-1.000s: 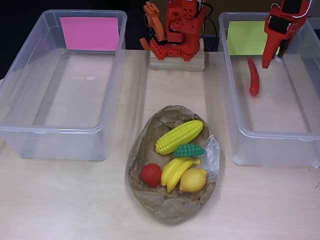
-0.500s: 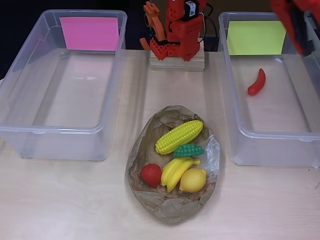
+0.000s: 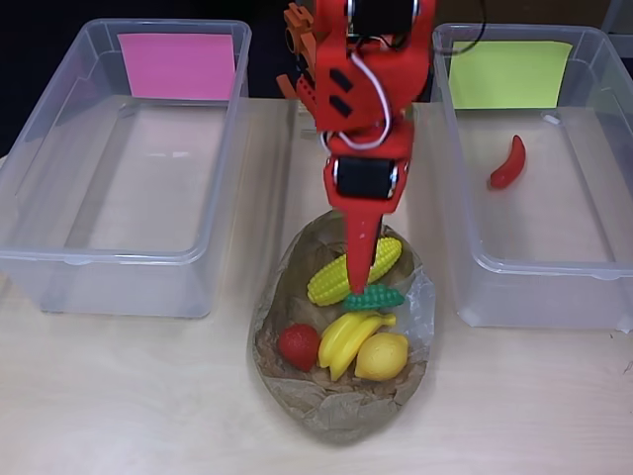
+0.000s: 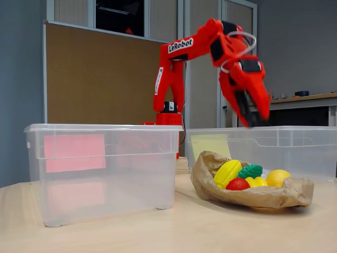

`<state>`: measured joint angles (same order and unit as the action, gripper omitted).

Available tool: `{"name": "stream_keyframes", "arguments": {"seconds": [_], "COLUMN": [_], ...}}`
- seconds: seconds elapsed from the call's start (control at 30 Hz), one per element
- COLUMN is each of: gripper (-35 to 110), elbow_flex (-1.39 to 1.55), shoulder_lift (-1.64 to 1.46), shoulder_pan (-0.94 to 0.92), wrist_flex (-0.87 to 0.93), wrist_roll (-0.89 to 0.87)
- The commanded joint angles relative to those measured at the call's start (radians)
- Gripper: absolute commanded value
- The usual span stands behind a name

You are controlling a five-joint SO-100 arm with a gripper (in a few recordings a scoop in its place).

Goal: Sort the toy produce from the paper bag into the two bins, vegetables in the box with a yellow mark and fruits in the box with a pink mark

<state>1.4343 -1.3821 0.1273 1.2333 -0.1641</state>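
Overhead view: the red gripper (image 3: 360, 282) hangs over the paper bag (image 3: 297, 396), above the corn (image 3: 331, 279); whether its claw is parted cannot be told. A red chili (image 3: 508, 164) lies in the yellow-marked bin (image 3: 475, 259).

Fixed view: the gripper (image 4: 251, 113) hovers blurred above the bag (image 4: 253, 196).

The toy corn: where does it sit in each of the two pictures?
Overhead view: the toy corn lies at the top of the paper bag, partly under the robot's hand.
Fixed view: the corn is the leftmost piece in the bag, right of centre.
Shared landmark: the green toy lying right beside it.
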Motion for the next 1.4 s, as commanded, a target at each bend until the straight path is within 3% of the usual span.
{"name": "stream_keyframes", "arguments": {"seconds": [0.0, 0.17, 0.53, 0.67, 0.83, 1.07, 1.37], "gripper": [23, 34, 33, 27, 10, 6, 3], "elbow_flex": [-0.015, -0.028, -0.224, -0.261, -0.264, -0.287, -0.357], "shoulder_lift": [0.063, 0.198, 0.434, 0.491, 0.502, 0.407, 0.048], "shoulder_pan": [-0.021, -0.071, -0.153, -0.170, -0.175, -0.146, -0.023], "wrist_flex": [-0.005, -0.058, -0.060, -0.064, -0.072, 0.037, 0.256], "wrist_roll": [0.005, 0.037, 0.106, 0.120, 0.114, 0.115, 0.107]}}
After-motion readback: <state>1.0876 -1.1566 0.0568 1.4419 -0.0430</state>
